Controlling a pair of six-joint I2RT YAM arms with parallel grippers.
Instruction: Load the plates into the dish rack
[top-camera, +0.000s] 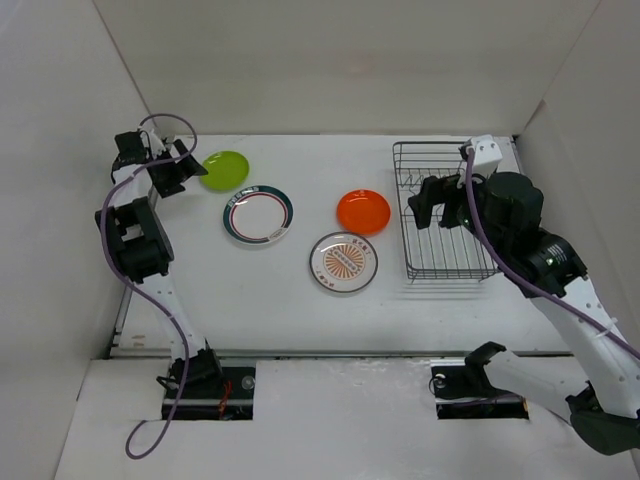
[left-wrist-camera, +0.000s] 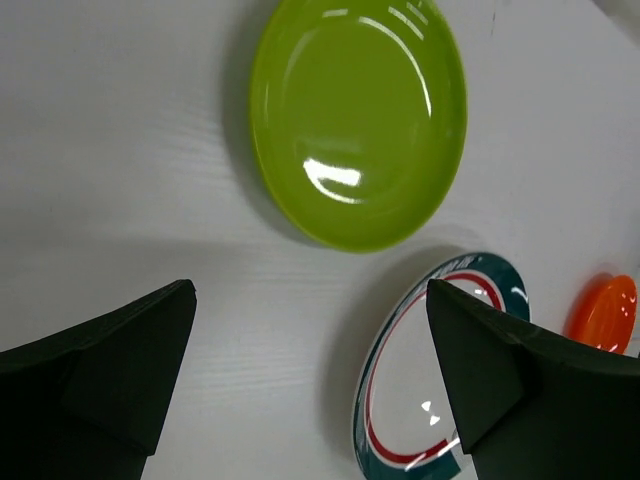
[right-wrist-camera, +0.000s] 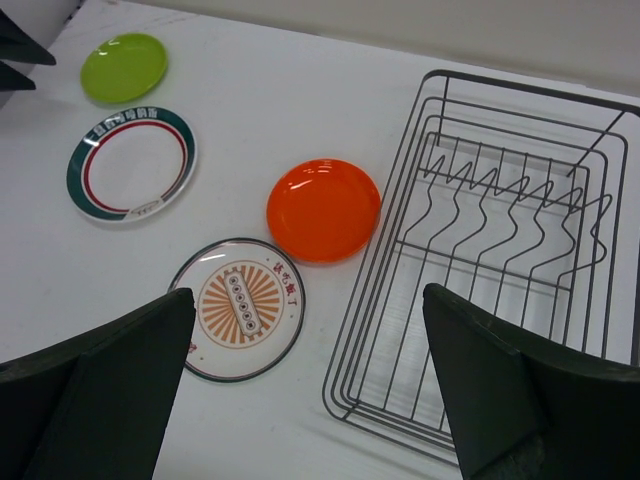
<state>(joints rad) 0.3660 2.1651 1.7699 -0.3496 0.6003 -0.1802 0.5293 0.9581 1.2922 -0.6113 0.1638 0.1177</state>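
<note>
Four plates lie flat on the white table: a lime-green plate (top-camera: 225, 169) (left-wrist-camera: 358, 118) (right-wrist-camera: 124, 67) at the back left, a white plate with a green-and-red rim (top-camera: 258, 215) (left-wrist-camera: 430, 380) (right-wrist-camera: 131, 163), an orange plate (top-camera: 363, 211) (right-wrist-camera: 323, 208) and a sunburst plate (top-camera: 344, 262) (right-wrist-camera: 240, 306). The dark wire dish rack (top-camera: 440, 255) (right-wrist-camera: 520, 250) stands at the right with nothing in it. My left gripper (top-camera: 183, 166) (left-wrist-camera: 311, 290) hovers open just left of the lime-green plate. Open too, my right gripper (top-camera: 432, 200) (right-wrist-camera: 309, 293) hangs over the rack's left side.
White walls enclose the table on three sides. The left arm stands close to the left wall (top-camera: 60, 150), the right arm reaches in from the near right.
</note>
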